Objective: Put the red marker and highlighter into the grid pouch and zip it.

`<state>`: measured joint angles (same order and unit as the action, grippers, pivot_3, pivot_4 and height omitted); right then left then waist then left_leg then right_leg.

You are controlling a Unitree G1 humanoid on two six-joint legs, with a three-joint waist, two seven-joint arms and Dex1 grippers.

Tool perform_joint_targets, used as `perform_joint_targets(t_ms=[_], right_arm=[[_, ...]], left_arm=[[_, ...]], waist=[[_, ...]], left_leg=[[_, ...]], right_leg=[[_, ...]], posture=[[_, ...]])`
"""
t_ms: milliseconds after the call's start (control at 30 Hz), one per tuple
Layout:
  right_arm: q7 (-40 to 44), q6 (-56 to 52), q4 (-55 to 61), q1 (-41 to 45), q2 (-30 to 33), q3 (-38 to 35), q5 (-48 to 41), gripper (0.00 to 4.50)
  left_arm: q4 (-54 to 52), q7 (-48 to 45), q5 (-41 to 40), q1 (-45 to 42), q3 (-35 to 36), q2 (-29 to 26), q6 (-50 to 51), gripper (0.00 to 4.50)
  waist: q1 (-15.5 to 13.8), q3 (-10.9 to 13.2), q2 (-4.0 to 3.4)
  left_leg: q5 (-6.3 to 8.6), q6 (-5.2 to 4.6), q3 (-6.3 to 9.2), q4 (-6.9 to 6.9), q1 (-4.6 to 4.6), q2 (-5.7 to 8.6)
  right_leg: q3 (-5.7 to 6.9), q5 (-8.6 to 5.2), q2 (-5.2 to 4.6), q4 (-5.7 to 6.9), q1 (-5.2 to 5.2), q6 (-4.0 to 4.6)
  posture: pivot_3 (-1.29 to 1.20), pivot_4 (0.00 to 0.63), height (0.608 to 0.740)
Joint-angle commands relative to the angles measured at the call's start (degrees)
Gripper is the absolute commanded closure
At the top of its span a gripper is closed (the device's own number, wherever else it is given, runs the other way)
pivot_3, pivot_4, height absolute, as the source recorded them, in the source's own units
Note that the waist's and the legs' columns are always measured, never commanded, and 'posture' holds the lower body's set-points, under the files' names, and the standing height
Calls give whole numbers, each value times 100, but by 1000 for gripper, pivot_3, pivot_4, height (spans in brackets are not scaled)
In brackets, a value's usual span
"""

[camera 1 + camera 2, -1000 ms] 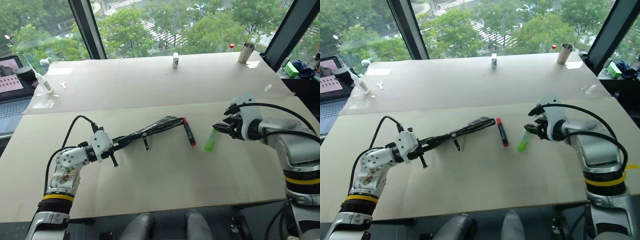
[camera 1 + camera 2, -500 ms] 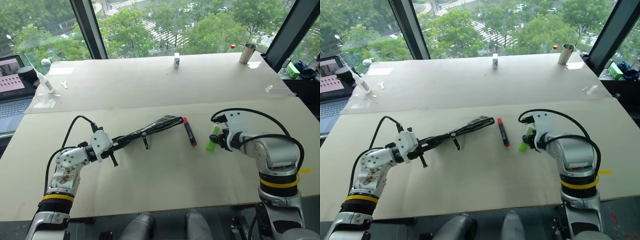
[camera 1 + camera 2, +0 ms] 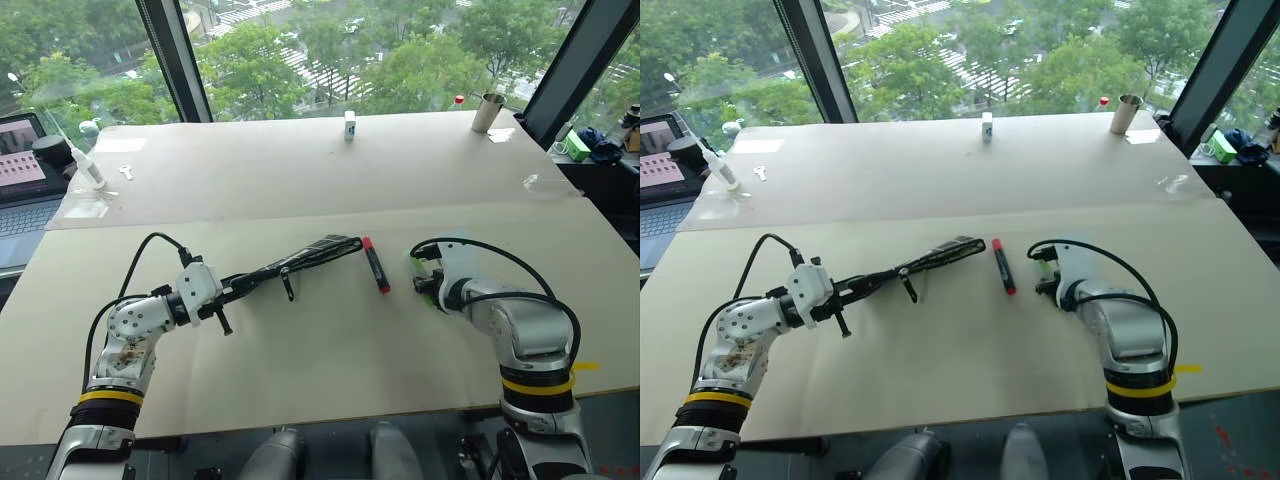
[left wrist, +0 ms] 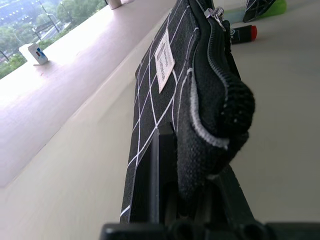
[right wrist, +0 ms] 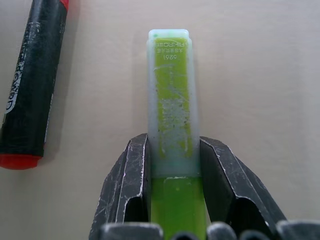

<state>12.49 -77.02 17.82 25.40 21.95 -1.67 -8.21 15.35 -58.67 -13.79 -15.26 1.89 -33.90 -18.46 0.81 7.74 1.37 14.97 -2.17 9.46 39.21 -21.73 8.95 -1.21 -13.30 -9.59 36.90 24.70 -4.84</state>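
Note:
The grid pouch [image 3: 312, 254] is black with white lines, and my left gripper [image 3: 240, 284] is shut on its near end, holding it edge-on just above the table. Its zipper edge and white label [image 4: 164, 60] show in the left wrist view. The red marker [image 3: 376, 265] lies on the table just beyond the pouch's far end. To the right of the marker lies the lime-green highlighter [image 5: 172, 95]. My right gripper [image 5: 173, 144] has come down over it, and its fingers [image 5: 134, 170] press on both sides of the barrel.
At the table's far edge stand a metal cup [image 3: 487, 111] and a small white box [image 3: 350, 124]. A laptop [image 3: 20, 175] and a white bottle [image 3: 84, 163] sit at the far left. The window frame rises behind.
My right gripper has dropped onto the highlighter and its fingers have closed against the barrel. The left gripper and pouch have stayed put.

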Motion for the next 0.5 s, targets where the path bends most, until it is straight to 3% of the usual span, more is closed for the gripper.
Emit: perform_joint_targets(t_ms=[33,133,200,367,500], right_arm=[[57,423,-451,-56,219,131,108,3488],[781,1815,-316,377,882,486,158,3488],[1340,2328,-193,694,1096,286,-190,3488],[2826,3505,293,934,1835,306,-674,3488],[4316,4222,969,944,2786,950,-713,3488]], left_arm=[[-204,-87,-174,8,145,-124,-13,4500],[-196,-187,-213,-13,158,-195,26,4500],[-170,-232,-230,-56,150,-217,41,4500],[-115,-320,-235,-132,95,-220,49,4500],[-90,-375,-197,-183,16,-168,46,4500]], waist=[[-11,0,0],[-18,11,-11],[-5,25,-30],[20,27,-34],[19,27,-34]], left_leg=[[2,-3,1,-1,9,0],[29,-48,0,-11,35,6],[30,-51,-2,-12,25,11],[-1,4,-5,-25,-5,-18],[5,3,-6,-20,-46,-19]], right_leg=[[3,0,1,-8,-12,0],[3,1,-2,-30,-43,-1],[2,2,-5,-33,-33,-3],[9,2,10,-18,9,-3],[15,3,8,-19,39,-2]], posture=[[0,150,739],[0,150,739],[0,150,739],[0,150,739],[0,150,739]])
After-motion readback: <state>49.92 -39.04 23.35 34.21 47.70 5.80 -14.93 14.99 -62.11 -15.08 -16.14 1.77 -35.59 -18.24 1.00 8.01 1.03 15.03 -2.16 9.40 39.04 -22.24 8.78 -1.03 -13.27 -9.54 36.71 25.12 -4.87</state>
